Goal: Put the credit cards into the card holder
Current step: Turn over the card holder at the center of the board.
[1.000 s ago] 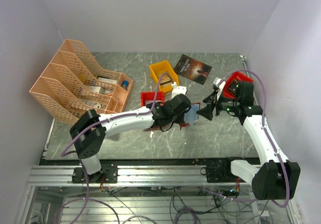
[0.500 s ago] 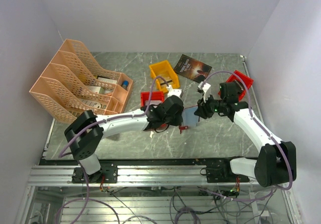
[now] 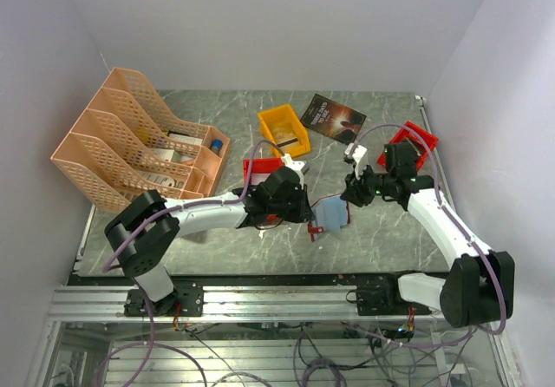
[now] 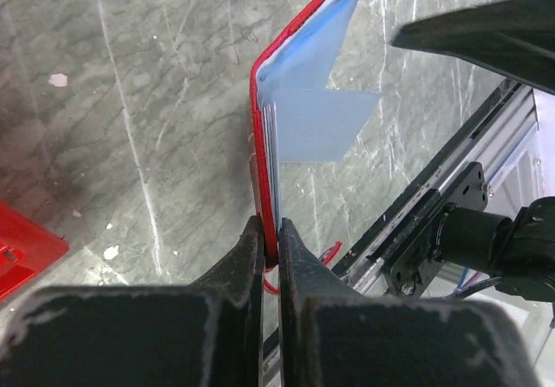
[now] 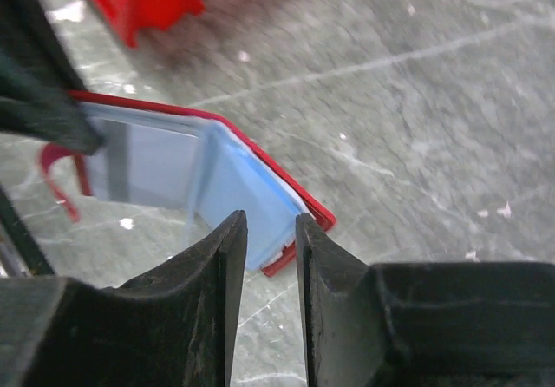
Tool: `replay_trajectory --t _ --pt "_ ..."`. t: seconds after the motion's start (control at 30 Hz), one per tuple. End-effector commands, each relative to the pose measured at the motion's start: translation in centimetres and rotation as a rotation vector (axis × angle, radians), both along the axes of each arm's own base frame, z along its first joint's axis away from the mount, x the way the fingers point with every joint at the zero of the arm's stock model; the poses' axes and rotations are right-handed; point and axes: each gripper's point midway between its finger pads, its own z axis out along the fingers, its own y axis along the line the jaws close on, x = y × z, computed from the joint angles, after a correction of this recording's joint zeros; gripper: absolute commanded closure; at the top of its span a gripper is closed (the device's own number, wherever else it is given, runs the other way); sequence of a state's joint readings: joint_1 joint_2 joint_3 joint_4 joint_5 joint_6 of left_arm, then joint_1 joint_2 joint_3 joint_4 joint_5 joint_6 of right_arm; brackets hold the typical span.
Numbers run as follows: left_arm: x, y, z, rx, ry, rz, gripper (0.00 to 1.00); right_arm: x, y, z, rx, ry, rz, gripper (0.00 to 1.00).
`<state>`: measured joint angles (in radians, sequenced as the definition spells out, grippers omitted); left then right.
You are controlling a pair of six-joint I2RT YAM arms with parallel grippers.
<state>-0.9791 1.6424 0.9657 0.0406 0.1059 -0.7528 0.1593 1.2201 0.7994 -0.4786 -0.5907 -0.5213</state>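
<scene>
Dark-red leather-like folding card holder with pale blue inner pockets, held spread open over grey marbled table, one edge clamped between closed fingers of left gripper, opposite flap between narrowly parted fingers of right gripper, firm pinch there impossible to tell.
</scene>
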Motion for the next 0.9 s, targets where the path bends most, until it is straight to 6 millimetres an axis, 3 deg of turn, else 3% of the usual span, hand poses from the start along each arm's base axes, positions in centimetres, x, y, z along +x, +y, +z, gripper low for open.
replay_trajectory --t 0.0,0.07,0.17,0.37,0.63,0.87 --pt "-0.1 -1.4 0.5 -0.074 0.044 -0.049 0.93 -4.4 3.5 5.1 0.213 -0.075 0.322 0.69" --pt "0.2 -1.4 0.2 -0.068 0.051 -0.055 0.93 -7.2 4.4 5.6 0.272 -0.072 0.466 0.67" --pt "0.6 -1.4 -0.1 -0.065 0.057 -0.065 0.93 -6.7 4.4 4.0 0.240 -0.044 0.455 1.00" --pt "1.1 -1.2 -0.8 -0.082 0.059 -0.079 0.93 -6.7 5.1 -0.4 0.116 0.131 0.450 1.00" --pt "2.3 -0.4 -3.8 0.053 0.029 -0.098 0.92 -3.2 2.8 -4.4 -0.067 0.192 0.208 1.00" --pt "4.4 0.2 -4.3 0.167 -0.021 -0.054 0.74 -2.1 1.4 -6.4 -0.127 0.242 0.100 1.00"
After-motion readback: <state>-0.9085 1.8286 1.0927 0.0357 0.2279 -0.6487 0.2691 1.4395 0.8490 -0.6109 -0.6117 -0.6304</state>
